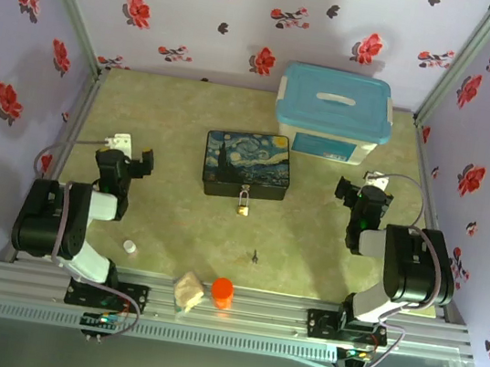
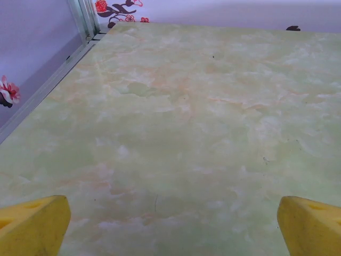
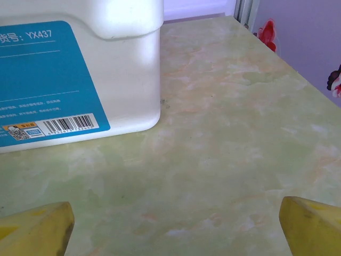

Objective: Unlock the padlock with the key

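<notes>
At mid-table, just against the near wall of the painted tin, the padlock appears hooked to the tin's clasp, which would explain why it sits tight to that wall (whether the shackle is closed is too small to tell). Nearer, and slightly to the right, the key lies flat on the table, well apart from the lock and from both arms. Left gripper and right gripper sit at either side, jaws spread wide and holding nothing, presumably parked to leave the central area clear. The task is judged not yet begun, with picking up the key as the likely first step. From above, the layout reads whole: a blue-lidded storage box at far right, a white cap near left, and an orange object and a beige lump at the near edge. Wrist views add close detail: yellow fingertips wide apart over bare table, and, on the right, the box's label and barcode.
</notes>
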